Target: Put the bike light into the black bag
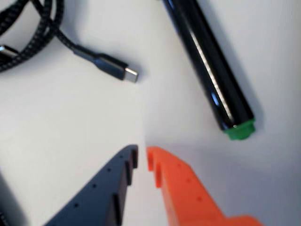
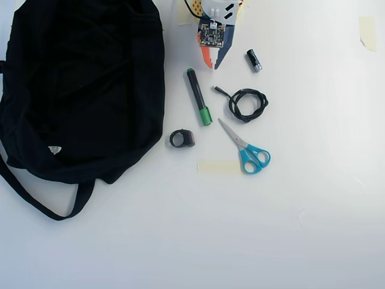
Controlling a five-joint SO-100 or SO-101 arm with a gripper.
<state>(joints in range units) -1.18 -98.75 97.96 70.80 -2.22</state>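
The bike light (image 2: 181, 139), a small black ring with a blocky body, lies on the white table just right of the black bag's lower edge; it is out of the wrist view. The black bag (image 2: 84, 84) fills the left of the overhead view, with its strap looping below and a small white label. My gripper (image 2: 213, 65) is at the top centre of the overhead view, well above the bike light. In the wrist view the gripper (image 1: 142, 157) shows a dark blue finger and an orange finger with tips almost touching and nothing between them.
A black marker with a green cap (image 2: 198, 96) (image 1: 211, 70) lies between gripper and bike light. A coiled black cable (image 2: 246, 103) (image 1: 37, 33), a short black cylinder (image 2: 254, 61), blue-handled scissors (image 2: 246, 150) and a tape strip (image 2: 218, 167) lie to the right.
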